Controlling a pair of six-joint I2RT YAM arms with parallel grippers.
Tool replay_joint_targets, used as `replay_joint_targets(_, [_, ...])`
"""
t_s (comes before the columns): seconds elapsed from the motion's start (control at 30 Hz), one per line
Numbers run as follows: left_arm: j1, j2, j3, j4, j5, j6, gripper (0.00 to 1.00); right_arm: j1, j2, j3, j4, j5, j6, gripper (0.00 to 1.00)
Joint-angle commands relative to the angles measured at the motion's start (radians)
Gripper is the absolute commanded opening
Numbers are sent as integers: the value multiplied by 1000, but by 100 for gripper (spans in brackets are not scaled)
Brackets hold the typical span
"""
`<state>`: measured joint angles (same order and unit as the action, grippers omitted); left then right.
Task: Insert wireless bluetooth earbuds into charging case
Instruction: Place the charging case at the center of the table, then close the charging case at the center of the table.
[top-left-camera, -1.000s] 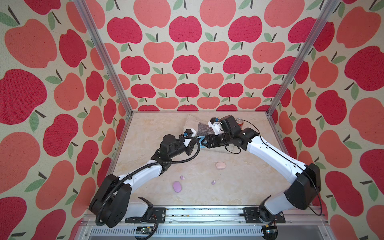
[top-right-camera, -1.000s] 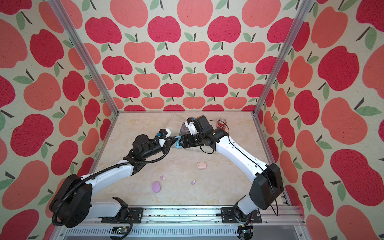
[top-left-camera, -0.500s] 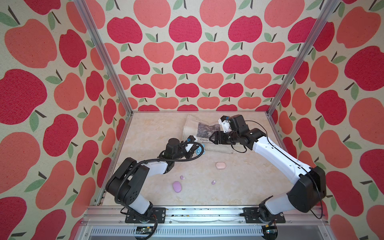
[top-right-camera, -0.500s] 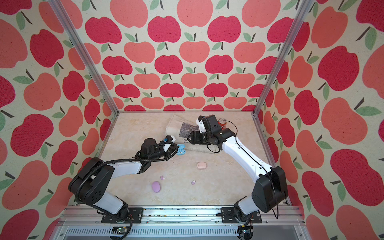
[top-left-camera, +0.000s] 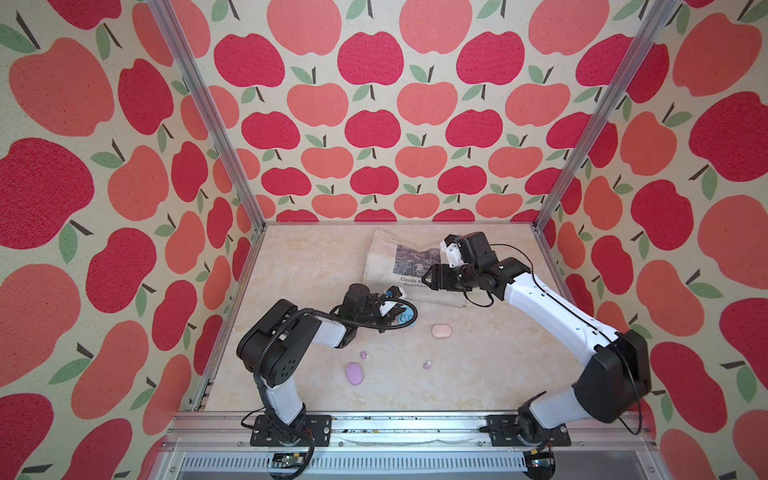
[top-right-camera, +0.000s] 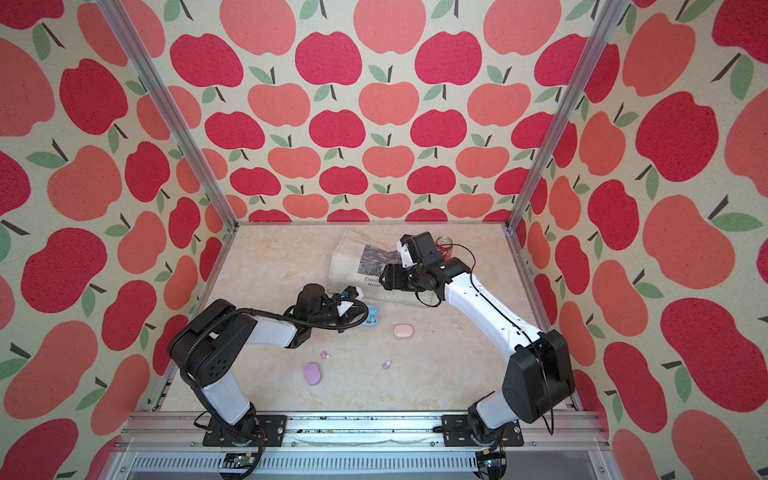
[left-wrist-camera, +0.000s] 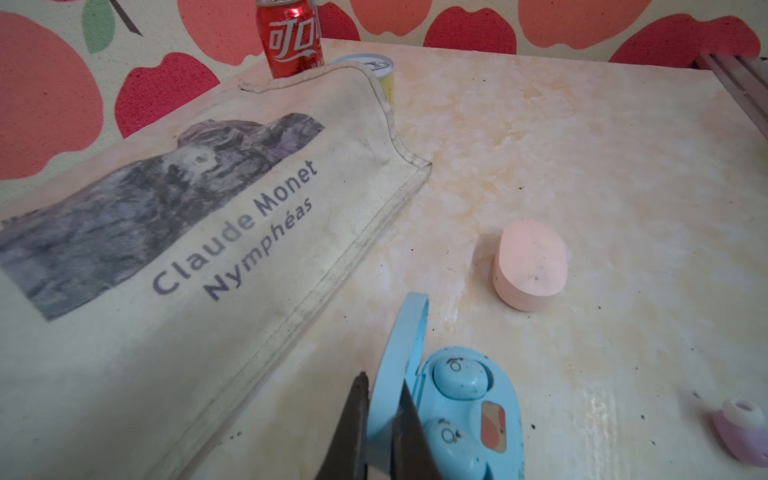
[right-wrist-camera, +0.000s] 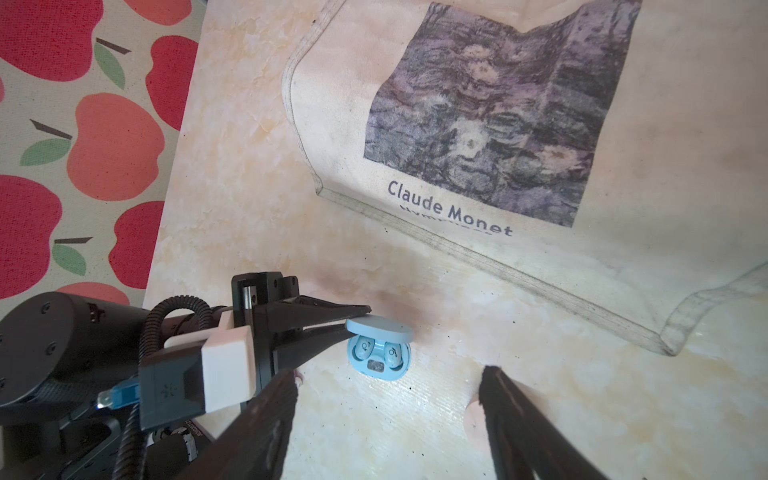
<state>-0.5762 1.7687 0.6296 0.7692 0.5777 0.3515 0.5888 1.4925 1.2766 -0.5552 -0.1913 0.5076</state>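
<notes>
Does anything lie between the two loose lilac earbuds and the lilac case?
No object does. The nearer lilac earbud and the farther lilac earbud lie in the open, with nothing between them and the lilac case. Only its lid, which looks shut, bars entry.

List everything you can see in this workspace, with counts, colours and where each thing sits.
Blue case: 1, light blue, open, beside the bag's near edge.
Blue earbuds: 2, light blue, seated in the blue case.
Pink case: 1, pale pink, closed, mid-table.
Lilac case: 1, lilac, closed, toward the front.
Lilac earbuds: 2, lilac, loose on the table, apart.
Tote bag: 1, cream with grey print, flat at the back.
Red can: 1, red, behind the bag.
Yellow can: 1, yellow, beside the red can.
Table: 1, cream marble.
Left fingers: black, shut on the blue case's lid.
Right fingers: black, open, empty, over the bag.
</notes>
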Motion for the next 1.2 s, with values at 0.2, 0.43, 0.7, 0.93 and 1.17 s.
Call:
replay_joint_targets(0.2, [-31,52,70,-131,29,115,0,-6,-7,-8,-26,30,20,73])
replay_joint_targets(0.43, [-39,62,70,-169,7,136,13,-6,-17,-15,-33,34,23,74])
replay_joint_targets(0.7, [-29,-24,10,-109,-53,63,40,-7,-7,-12,-94,83,-15,75])
replay_joint_targets(0.93, [0,-337,-149,-2,-234,-145,70,12,114,62,-208,184,-157,75])
replay_joint_targets(1.17, [158,-866,-238,-342,-258,-478,97,109,273,142,-217,287,-235,75])
